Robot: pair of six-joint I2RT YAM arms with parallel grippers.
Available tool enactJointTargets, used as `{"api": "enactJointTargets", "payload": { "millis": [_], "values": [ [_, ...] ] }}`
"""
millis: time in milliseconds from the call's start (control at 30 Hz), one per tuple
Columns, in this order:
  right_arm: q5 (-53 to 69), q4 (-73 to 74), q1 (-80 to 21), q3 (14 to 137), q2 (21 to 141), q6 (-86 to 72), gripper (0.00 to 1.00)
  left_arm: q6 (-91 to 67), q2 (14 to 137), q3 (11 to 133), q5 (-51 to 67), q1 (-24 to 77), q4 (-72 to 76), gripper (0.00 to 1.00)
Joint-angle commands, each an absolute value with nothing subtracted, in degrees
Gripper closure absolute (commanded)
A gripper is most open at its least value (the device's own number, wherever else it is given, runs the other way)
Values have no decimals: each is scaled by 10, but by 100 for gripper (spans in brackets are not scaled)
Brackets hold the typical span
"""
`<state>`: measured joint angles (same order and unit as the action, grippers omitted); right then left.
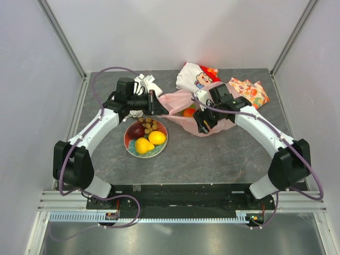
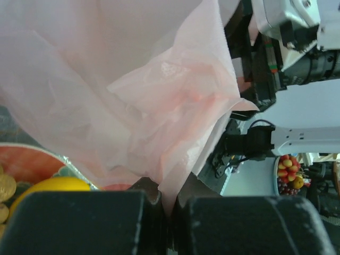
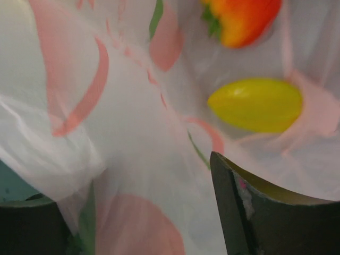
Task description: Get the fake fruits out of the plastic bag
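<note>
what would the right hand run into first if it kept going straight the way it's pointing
Most likely the plastic bag, whose thin film drapes between the open fingers of the right hand. Behind the film lies a yellow fruit, though how far back is hard to judge.

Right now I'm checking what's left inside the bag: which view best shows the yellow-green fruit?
The right wrist view: the yellow-green fruit lies large and unobstructed inside the plastic bag. The top view doesn't show it clearly; the left wrist view shows none of it.
</note>
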<state>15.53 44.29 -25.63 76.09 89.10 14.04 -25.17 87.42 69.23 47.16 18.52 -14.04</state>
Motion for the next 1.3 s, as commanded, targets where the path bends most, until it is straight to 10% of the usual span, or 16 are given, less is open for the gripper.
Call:
{"api": "enactJointTargets", "payload": {
  "millis": [0, 267, 533, 733, 933, 1267],
  "values": [
    [140, 489, -275, 693, 809, 185, 24, -177, 817, 658, 452, 189, -186, 98],
    [230, 563, -264, 754, 784, 293, 2, -135, 823, 654, 411, 215, -203, 98],
    [314, 584, -255, 986, 867, 233, 2, -123, 831, 678, 346, 243, -218, 98],
    [323, 537, -255, 995, 894, 188, 10, -116, 818, 679, 326, 243, -224, 98],
    [245, 467, -263, 874, 875, 205, 47, -161, 809, 672, 294, 242, -207, 98],
    [164, 423, -336, 645, 738, 228, 51, -266, 803, 664, 254, 219, -165, 98]
  ]
}}
